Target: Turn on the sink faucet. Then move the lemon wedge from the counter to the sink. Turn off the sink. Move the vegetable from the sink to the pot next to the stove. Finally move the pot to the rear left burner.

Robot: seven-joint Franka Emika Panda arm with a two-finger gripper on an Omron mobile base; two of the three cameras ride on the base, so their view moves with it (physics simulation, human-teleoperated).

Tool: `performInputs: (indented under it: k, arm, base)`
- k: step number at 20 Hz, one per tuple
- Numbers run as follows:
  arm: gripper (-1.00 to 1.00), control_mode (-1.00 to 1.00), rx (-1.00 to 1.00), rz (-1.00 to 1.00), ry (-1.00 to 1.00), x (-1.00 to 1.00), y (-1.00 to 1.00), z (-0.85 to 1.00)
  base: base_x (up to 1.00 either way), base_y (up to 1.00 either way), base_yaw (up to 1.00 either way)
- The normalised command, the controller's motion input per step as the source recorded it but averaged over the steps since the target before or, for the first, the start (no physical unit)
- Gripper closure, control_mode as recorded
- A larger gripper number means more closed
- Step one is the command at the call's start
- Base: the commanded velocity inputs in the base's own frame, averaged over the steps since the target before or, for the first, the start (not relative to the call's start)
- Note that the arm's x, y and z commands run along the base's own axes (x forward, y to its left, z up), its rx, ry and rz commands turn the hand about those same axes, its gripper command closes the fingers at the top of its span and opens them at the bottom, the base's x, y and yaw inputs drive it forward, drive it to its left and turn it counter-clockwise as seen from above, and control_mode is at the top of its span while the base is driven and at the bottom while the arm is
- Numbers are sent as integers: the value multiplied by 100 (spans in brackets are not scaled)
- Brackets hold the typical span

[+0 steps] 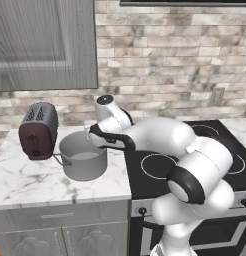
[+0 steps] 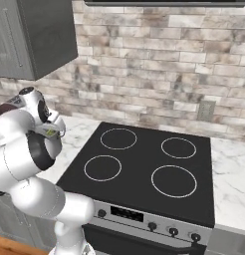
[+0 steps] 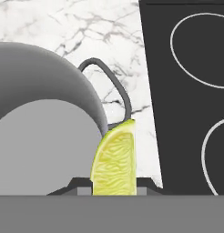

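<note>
Hand view: unlabelled lemon wedge [image 3: 114, 159] gripped above pot [image 3: 45, 123].

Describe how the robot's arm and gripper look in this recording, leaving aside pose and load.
The arm is made of glossy white, rounded, bulbous segments joined by dark black bands and round dark joint caps. The hand is white with a dark collar. The gripper ends in two small dark grey finger tips. No cables or markings are visible.

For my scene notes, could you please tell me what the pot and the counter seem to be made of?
Pot: looks like brushed metal, with a smooth silver-grey wall and soft sheen. Counter: looks like polished marble, white with grey veins, though it could be an imitation.
</note>
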Motion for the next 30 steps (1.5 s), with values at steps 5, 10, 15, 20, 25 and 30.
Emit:
performInputs:
  k: [5,10,15,20,25,30]
  arm:
    - [100,-100,0,4,1,12,45,1]
    - [100,-100,-1,4,1,28,36,-7]
    - [100,-100,-1,4,0,19,28,-20]
    - [100,-100,-4,1,1,10,21,-30]
    - [100,-100,-2,0,5,18,8,-25]
    - [100,-100,-3,0,9,29,3,-25]
  base:
    - [0,0,0]
    - [0,0,0]
    - [0,0,0]
    - [0,0,0]
    - [0,0,0]
    - [0,0,0]
